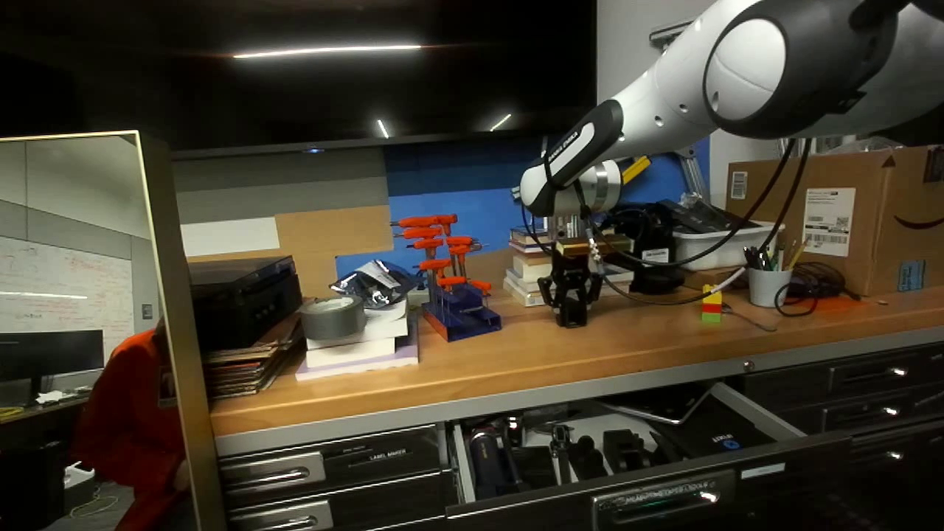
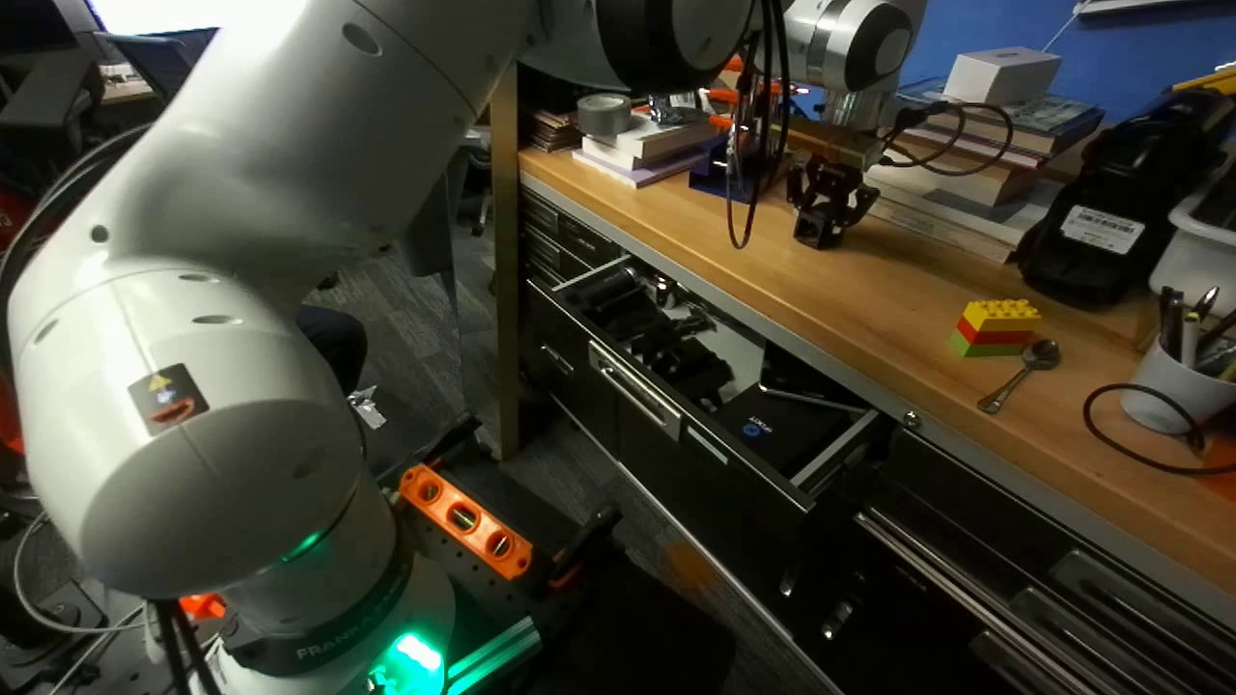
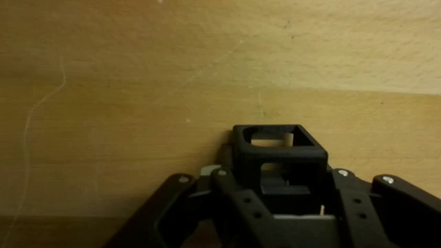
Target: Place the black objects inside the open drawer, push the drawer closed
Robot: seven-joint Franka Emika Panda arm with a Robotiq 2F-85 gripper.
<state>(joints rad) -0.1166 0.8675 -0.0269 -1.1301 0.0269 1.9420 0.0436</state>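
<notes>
Snugly, the gripper (image 3: 280, 172) straddles a black object (image 3: 283, 154).

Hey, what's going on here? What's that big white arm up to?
A robot arm is gripping a hollow black object with its end effector, down near the wooden worktop; whether the object touches the wood, I can't tell. Below the worktop's front edge, a wide drawer stands open, with dark items inside. The aim is to put the black object in there and push the drawer shut; neither is done yet.
</notes>
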